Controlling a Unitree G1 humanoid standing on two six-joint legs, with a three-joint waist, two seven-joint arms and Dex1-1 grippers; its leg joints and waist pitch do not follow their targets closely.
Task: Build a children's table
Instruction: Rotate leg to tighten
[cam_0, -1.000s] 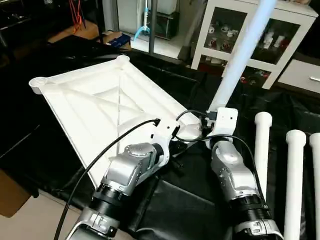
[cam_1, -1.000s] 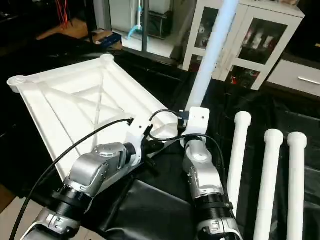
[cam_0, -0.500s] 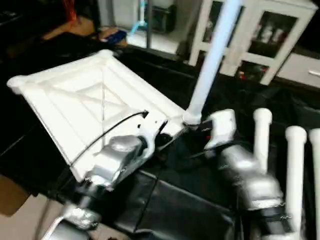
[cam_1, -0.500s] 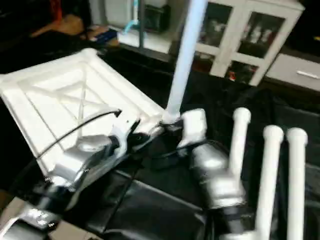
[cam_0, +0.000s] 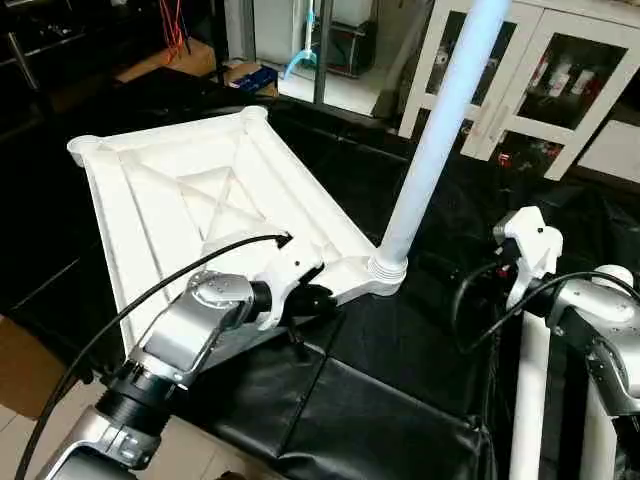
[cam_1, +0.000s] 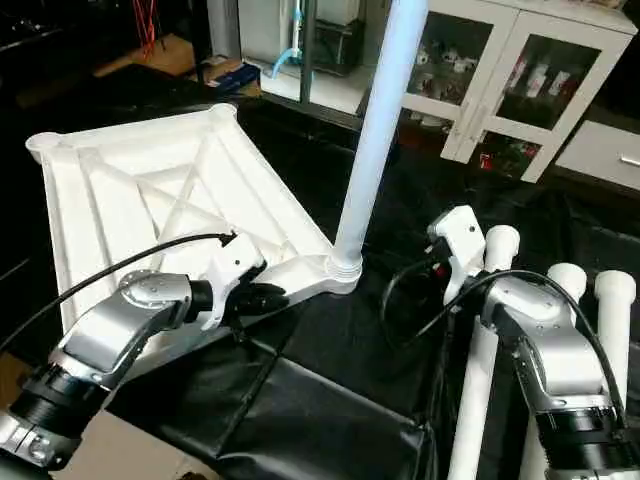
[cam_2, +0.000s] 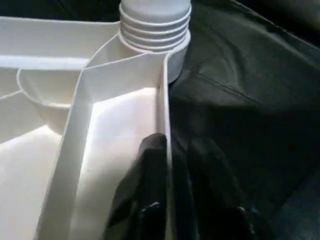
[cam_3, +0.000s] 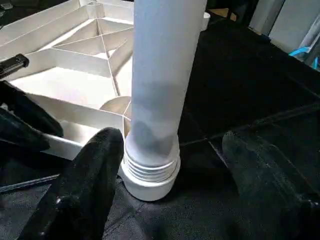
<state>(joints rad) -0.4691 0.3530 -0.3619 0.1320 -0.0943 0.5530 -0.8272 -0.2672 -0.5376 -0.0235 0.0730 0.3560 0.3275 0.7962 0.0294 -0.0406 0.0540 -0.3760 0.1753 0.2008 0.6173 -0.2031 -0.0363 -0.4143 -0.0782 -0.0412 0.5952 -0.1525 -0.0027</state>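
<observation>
Tabletop (cam_0: 190, 190), one, white plastic, lies underside up on the black-covered worktop (cam_0: 380, 420), its X-braced ribs and round corner sockets exposed. Legs, four in all: one leg (cam_0: 430, 140) stands upright in the corner socket (cam_0: 385, 272) nearest the robot's right side, its ribbed, flared end seated in the socket; three spare legs (cam_1: 485, 340) lie side by side on the worktop at the robot's right.

Left end effector (cam_2: 167, 200): the two black fingers are pinched together on the tabletop's thin side rim (cam_2: 164, 105), one finger inside the rim and one outside, a little short of the occupied socket. In the head views this end effector (cam_0: 305, 300) sits at the near edge of the tabletop, just beside the standing leg's base.

Right end effector (cam_3: 172, 185): the fingers (cam_3: 85, 185) are spread wide apart and hold nothing; in the right wrist view the standing leg appears between them, with neither finger touching it. In the head views the right end effector (cam_0: 505, 265) hangs apart from the upright leg, above the far ends of the spare legs.

Background: a white cabinet (cam_0: 540, 70) with glass doors stands beyond the worktop.
</observation>
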